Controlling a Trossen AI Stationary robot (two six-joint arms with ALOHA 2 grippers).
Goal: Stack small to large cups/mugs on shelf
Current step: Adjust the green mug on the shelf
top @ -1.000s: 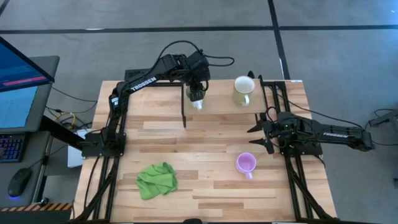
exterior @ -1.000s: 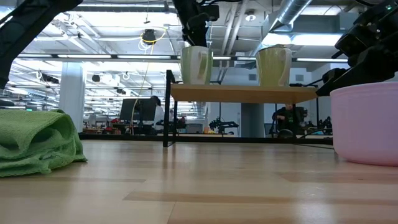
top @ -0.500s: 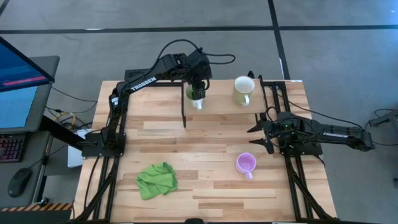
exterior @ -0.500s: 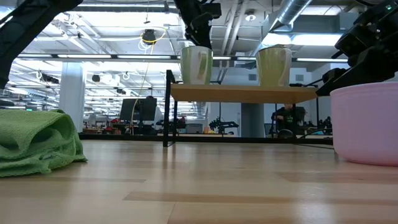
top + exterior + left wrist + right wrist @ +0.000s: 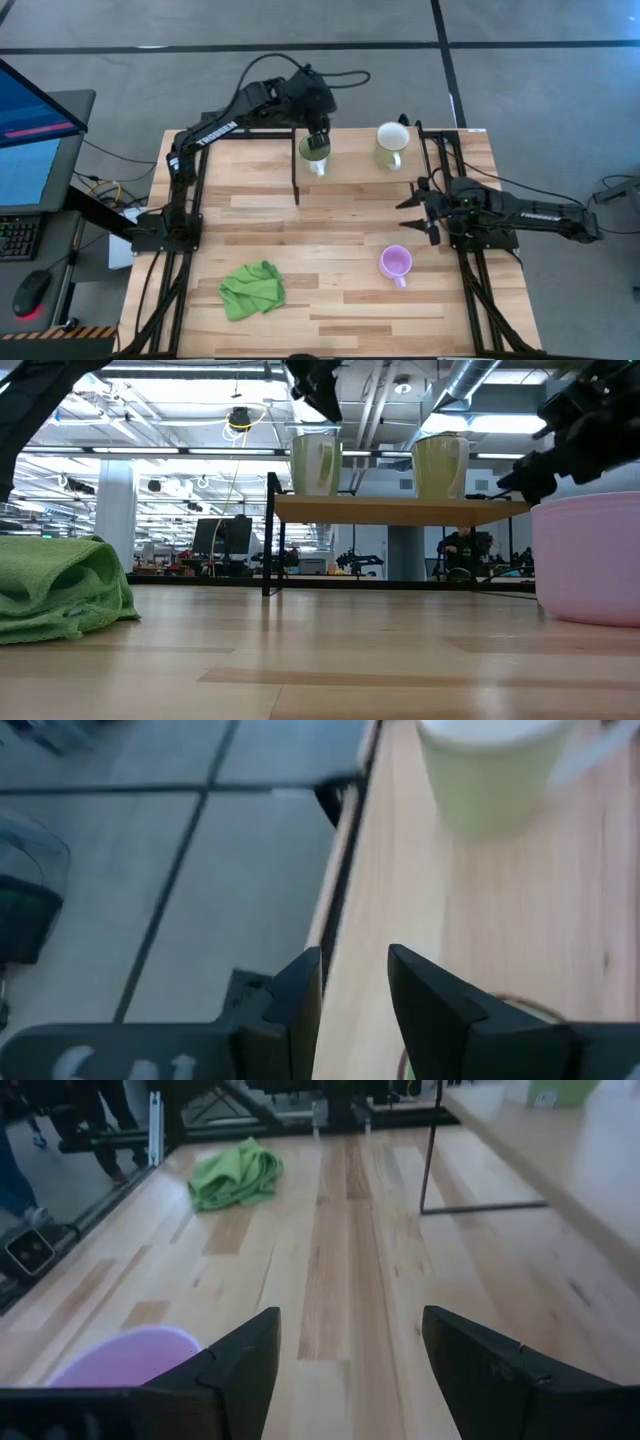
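Note:
The shelf [image 5: 355, 168] [image 5: 390, 510] stands at the table's far side. On it stand upright the green mug [image 5: 314, 152] [image 5: 316, 464] and, to its right, the cream mug [image 5: 390, 146] [image 5: 440, 466] [image 5: 490, 770]. The purple mug [image 5: 396, 264] [image 5: 590, 560] [image 5: 120, 1355] stands on the table at the near right. My left gripper [image 5: 318, 128] [image 5: 318, 382] [image 5: 355, 990] hovers open just above the green mug, nothing between its fingers. My right gripper [image 5: 415, 205] [image 5: 350, 1340] waits open above the table's right side, beyond the purple mug.
A crumpled green cloth [image 5: 252, 290] [image 5: 55, 590] [image 5: 235, 1172] lies near the table's front left. The shelf's black legs [image 5: 295, 180] stand on the tabletop. Bare wood [image 5: 330, 230] stretches between the shelf and the purple mug.
My left gripper has risen from the green mug's rim and tipped its fingers up, drifting a little toward the far edge. The green mug stays upright on the shelf. My right gripper has tipped up slightly in place.

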